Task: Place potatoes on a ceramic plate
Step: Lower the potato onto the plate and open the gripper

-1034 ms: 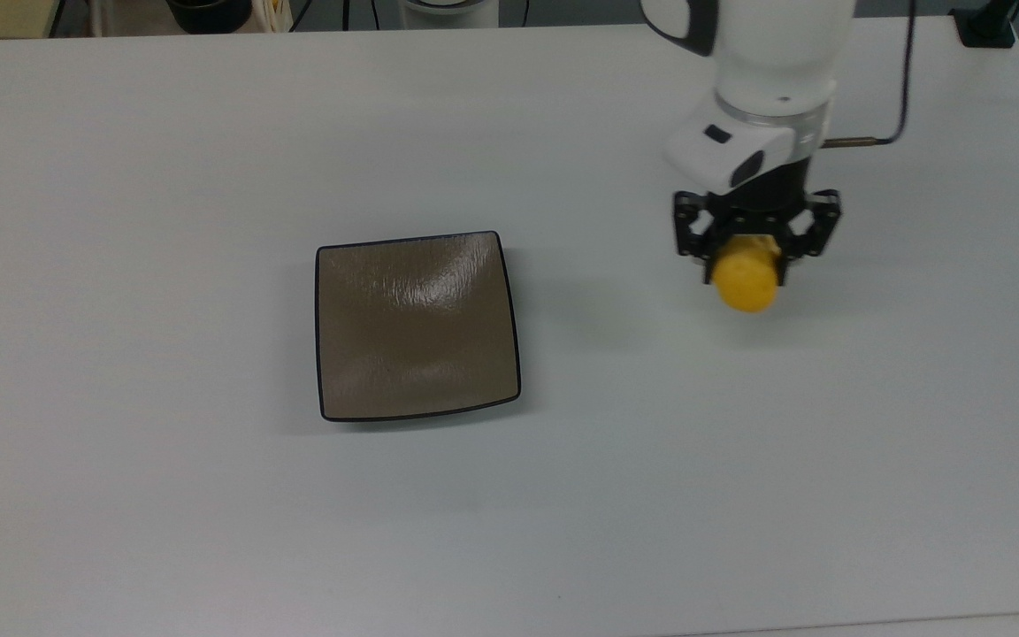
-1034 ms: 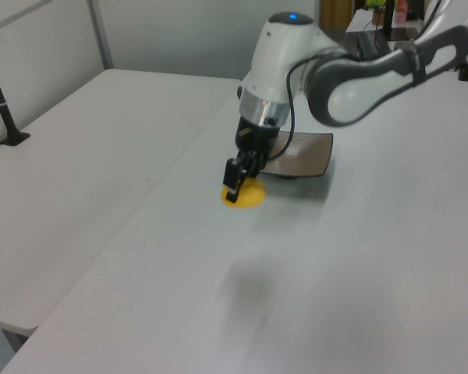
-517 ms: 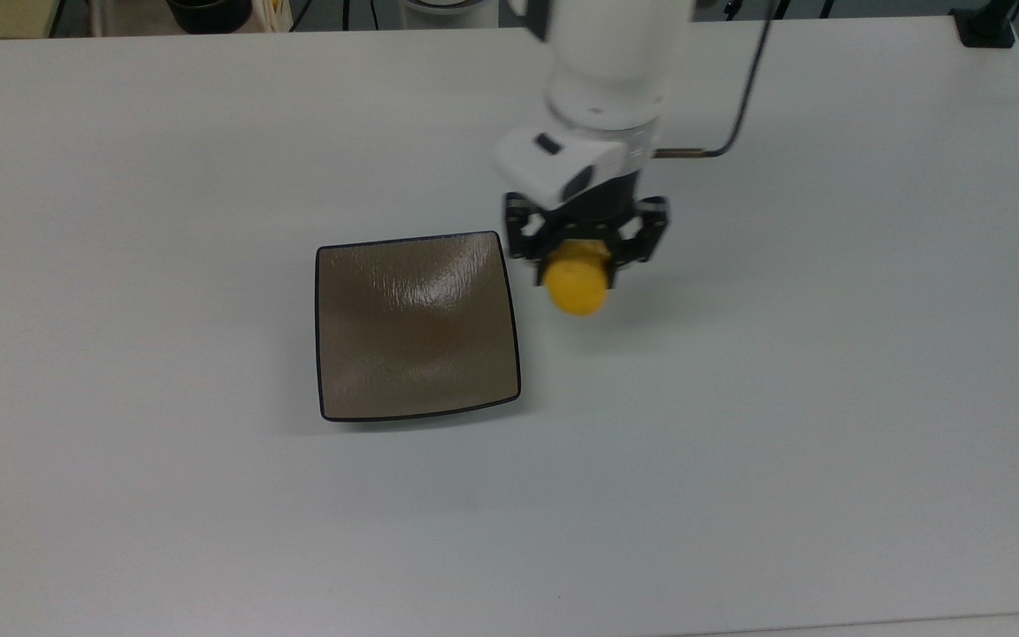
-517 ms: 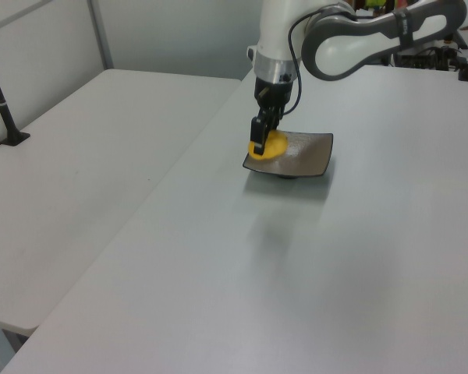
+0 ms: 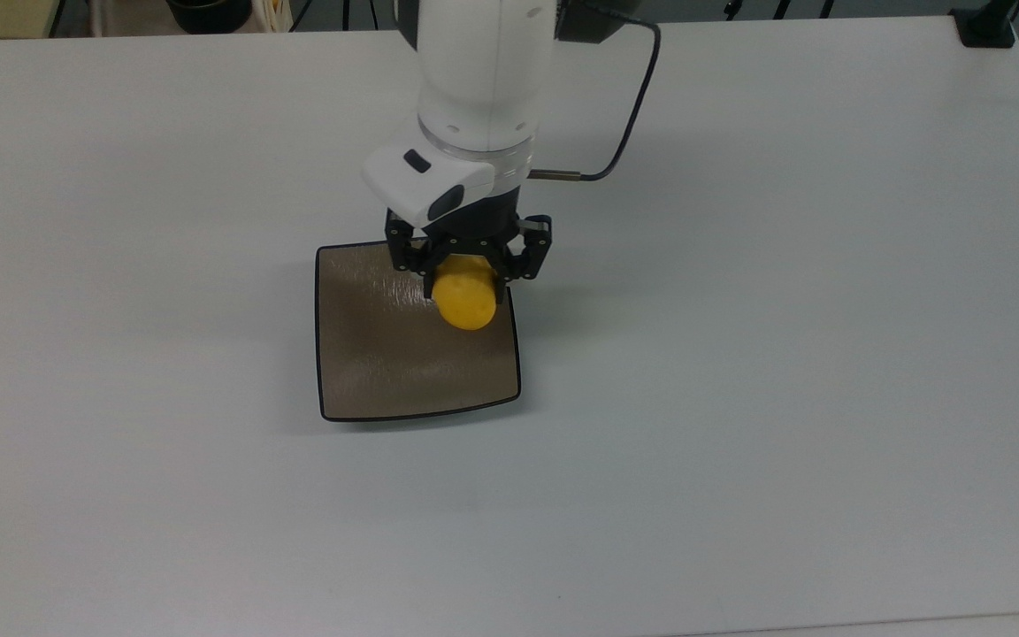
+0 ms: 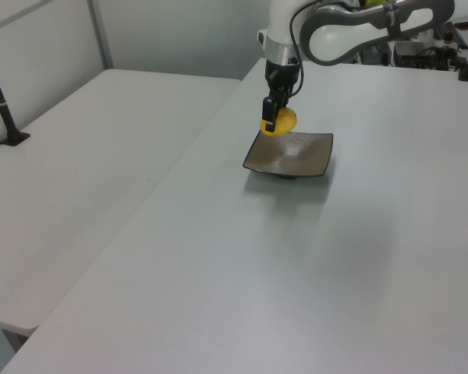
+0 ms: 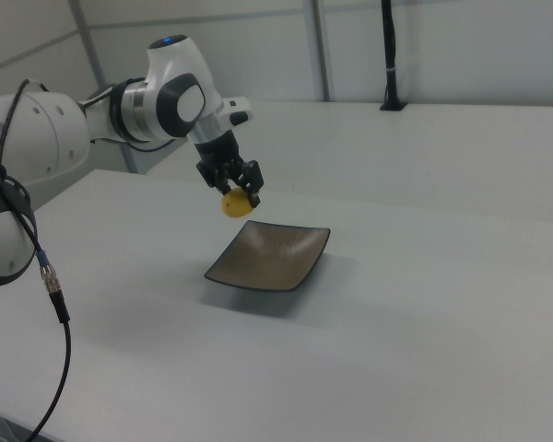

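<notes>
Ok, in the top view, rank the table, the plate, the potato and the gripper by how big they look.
1. The table, by far the largest.
2. The ceramic plate.
3. The gripper, though it sits nearer the camera, so it looks bigger than it is.
4. The potato, smallest, held between the fingers.

White arm (image 5: 483, 80) — black end effector (image 5: 467, 265)

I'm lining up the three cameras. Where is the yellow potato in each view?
Top view: potato just left of centre, over the plate's upper right part, held in the tool.
Left view: potato upper middle, above the plate's far left edge.
Right view: potato left of centre, above the plate's far left corner.
Shared landmark: the square brown plate.
</notes>
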Controlling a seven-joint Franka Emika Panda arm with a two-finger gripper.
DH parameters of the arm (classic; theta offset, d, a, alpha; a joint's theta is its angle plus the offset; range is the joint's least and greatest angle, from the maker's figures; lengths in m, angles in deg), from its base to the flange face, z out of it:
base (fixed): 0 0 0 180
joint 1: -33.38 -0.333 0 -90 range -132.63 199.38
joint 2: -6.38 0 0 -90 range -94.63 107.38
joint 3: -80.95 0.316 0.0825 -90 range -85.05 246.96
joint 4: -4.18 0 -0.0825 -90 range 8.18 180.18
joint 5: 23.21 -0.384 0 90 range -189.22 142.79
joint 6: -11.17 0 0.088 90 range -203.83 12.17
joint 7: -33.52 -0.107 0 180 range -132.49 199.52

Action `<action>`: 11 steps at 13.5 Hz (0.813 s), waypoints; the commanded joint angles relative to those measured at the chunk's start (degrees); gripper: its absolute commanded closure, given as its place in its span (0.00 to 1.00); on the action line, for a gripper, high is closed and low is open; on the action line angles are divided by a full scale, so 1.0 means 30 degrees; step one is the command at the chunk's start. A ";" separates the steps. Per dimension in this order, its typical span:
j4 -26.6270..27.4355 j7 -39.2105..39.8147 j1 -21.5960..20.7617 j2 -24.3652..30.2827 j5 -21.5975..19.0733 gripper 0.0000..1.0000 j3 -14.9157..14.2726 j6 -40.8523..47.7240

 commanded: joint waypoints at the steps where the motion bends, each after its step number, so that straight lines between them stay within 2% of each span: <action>1: 0.0831 0.0805 0.0223 0.0428 -0.0166 0.37 -0.0240 -0.0071; 2: 0.0831 0.0777 0.0282 0.0341 -0.0166 0.08 -0.0240 -0.0071; 3: 0.0831 0.0776 0.0283 0.0282 -0.0137 0.00 -0.0211 -0.0100; 11: 0.0773 0.0747 0.0283 0.0310 -0.0137 0.00 -0.0181 -0.0013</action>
